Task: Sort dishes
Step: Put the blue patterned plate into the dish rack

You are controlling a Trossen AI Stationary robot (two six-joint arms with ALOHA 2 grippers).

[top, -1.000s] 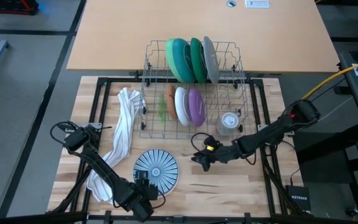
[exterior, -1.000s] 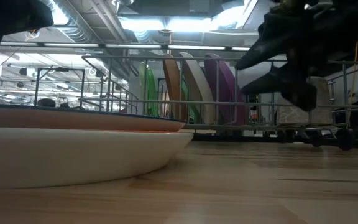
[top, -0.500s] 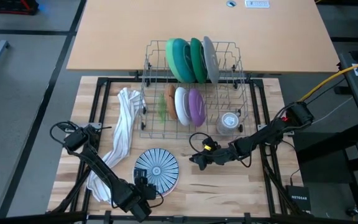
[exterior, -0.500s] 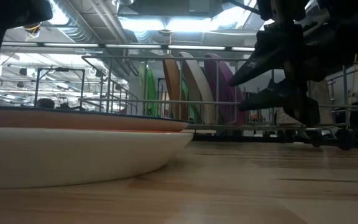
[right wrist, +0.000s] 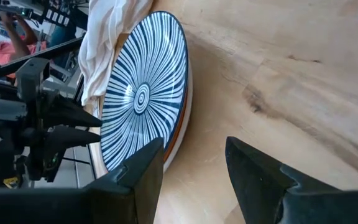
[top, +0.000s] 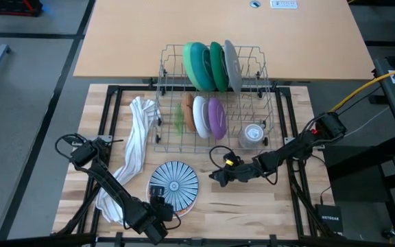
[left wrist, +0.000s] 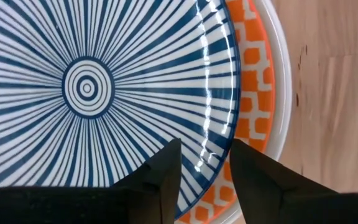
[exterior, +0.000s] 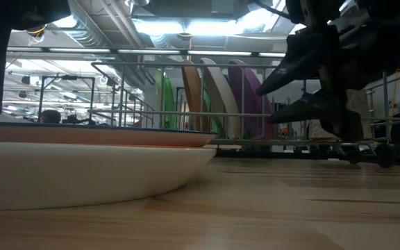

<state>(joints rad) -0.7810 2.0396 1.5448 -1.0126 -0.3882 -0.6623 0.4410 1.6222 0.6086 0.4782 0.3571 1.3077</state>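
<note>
A round blue-and-white striped plate [top: 173,185] is lying on top of a round orange patterned plate [left wrist: 253,106] on the light wooden table [top: 252,213], in the near middle of it. The left gripper [top: 162,209] is sitting at the near edge of this stack, its two dark fingers [left wrist: 160,180] standing a little apart on either side of the striped plate's rim; whether they are pressing on it I cannot tell. The right gripper [top: 214,175] is hovering just right of the stack, pointing at it, with its fingers [right wrist: 135,174] spread apart and nothing between them.

Behind them a wire dish rack [top: 269,116] is holding the other dishes upright: a teal bowl [top: 197,65], a green one [top: 217,65] and a grey plate [top: 232,65] in the far row, and light green [top: 177,116], orange [top: 188,112], white [top: 201,115] and purple [top: 217,116] plates in the near row. A small clear glass cup [top: 252,134] is standing at the rack's near right corner. A white cloth towel [top: 134,147] is lying crumpled on the table left of the rack.
</note>
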